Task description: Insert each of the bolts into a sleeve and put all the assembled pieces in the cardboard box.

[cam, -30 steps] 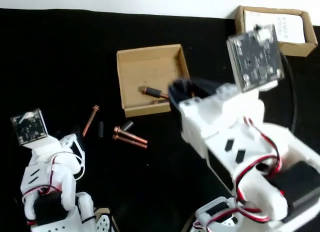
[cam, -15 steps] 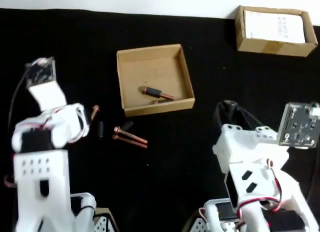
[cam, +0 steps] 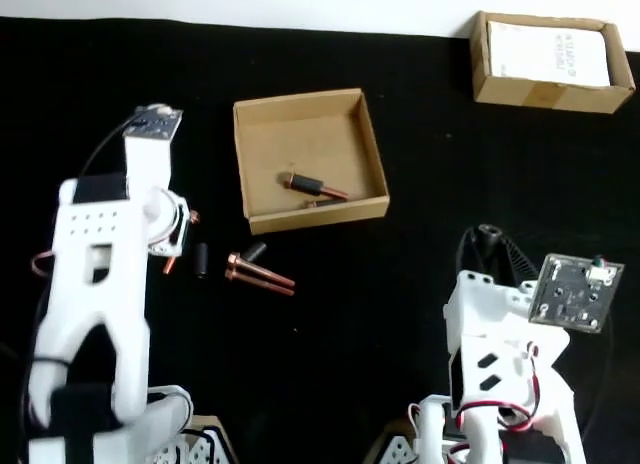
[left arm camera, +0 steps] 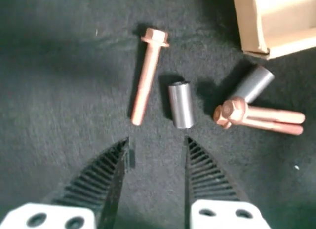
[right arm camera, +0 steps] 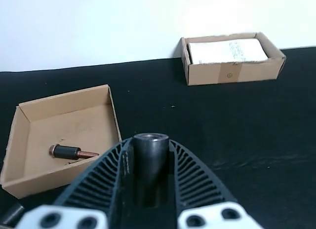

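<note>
Currently left end effector (left arm camera: 157, 142) parted, empty; right end effector (right arm camera: 149, 144) grasping sleeve (right arm camera: 149, 162).

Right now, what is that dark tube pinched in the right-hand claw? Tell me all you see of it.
It is a sleeve: a short, dark, metal-looking tube, its hollow end showing and seemingly empty. The right gripper holds it lengthwise between its black ribbed fingers, which press on both sides. Nothing else touches it.

Right gripper (right arm camera: 149, 144) clamped on an upright dark sleeve (right arm camera: 150, 162), with beyond it an open cardboard box (right arm camera: 74, 123) holding two assembled pieces (right arm camera: 70, 152), and a second box (right arm camera: 229, 71) farther off on the black table (right arm camera: 207, 140).
</note>
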Controlling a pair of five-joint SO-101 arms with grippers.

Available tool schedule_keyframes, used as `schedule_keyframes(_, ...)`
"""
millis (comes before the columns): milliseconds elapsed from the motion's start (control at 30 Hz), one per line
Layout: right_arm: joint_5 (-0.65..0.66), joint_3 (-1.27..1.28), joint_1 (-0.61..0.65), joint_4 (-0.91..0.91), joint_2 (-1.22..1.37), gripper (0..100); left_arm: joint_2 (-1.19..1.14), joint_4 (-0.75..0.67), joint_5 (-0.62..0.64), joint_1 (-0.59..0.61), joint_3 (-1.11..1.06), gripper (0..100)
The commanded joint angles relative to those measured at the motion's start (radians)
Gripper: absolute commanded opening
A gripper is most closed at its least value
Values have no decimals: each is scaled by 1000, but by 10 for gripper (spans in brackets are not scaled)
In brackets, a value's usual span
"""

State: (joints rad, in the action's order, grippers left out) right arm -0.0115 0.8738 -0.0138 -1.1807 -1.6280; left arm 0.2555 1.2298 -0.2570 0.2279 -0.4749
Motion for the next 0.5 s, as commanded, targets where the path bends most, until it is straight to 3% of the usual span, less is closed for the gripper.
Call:
schedule_keyframes(0, 34, -1, -10, 47, -8, 6, -116, -5, -34, -10, 140, 165)
schedule_keyframes(467, 34, 38, -10, 101, -7, 6, -618, 3, -34, -15, 513, 163)
